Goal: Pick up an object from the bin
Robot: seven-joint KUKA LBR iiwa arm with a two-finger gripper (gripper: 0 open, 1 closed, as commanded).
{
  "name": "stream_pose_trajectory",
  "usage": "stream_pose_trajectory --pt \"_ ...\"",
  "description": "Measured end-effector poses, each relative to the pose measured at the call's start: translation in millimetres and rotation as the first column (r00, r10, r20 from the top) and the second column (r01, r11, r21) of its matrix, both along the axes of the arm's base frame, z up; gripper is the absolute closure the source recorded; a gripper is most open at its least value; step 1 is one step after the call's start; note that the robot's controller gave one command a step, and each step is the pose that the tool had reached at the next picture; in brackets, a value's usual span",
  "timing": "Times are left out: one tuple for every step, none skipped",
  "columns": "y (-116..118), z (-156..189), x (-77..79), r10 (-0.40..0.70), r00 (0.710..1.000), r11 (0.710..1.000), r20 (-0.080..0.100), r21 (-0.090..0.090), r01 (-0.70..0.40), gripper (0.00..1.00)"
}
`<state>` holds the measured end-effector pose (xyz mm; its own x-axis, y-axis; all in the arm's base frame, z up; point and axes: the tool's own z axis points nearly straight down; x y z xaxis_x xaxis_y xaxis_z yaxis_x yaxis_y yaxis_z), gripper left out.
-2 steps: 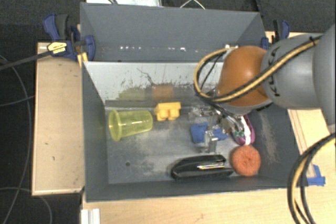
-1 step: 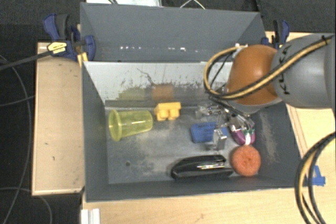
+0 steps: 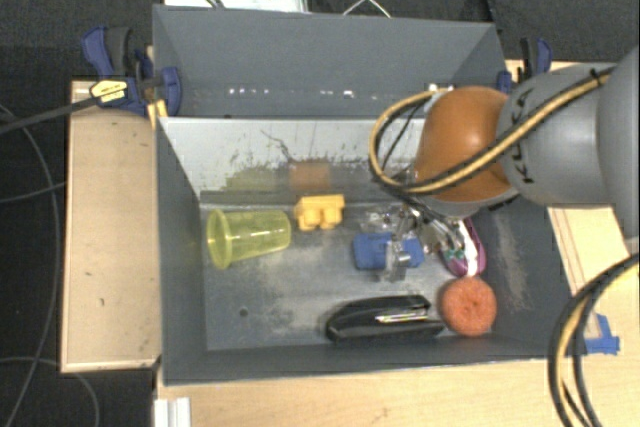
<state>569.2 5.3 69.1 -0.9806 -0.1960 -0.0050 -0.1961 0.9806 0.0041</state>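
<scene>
Gripper (image 3: 402, 243) right over small blue block (image 3: 372, 253), bin floor centre, bit toward 3 o'clock. Open or closed? Can't tell tbh. Block looks light, hard plastic, probably slick, so I'd pinch across flat sides. Black stapler-looking thing (image 3: 385, 320) at block's 6 o'clock, orange ball (image 3: 468, 305) at 4.

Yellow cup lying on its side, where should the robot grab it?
Probably around its middle, straight down from above. The yellow cup lies on its side, mouth toward the left, so its round body can be pinched front to back, with bare floor on both sides.
</scene>
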Motion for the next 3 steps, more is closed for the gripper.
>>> stream_pose_trajectory --pt "0 0 0.0 0.000 1.000 1.000 0.000 0.000 0.000 1.00" --pt "0 2 -1.0 0.000 1.000 1.000 -0.002 0.000 0.000 1.00" --pt "0 22 -3.6 0.001 1.000 1.000 -0.011 0.000 -0.001 1.00"
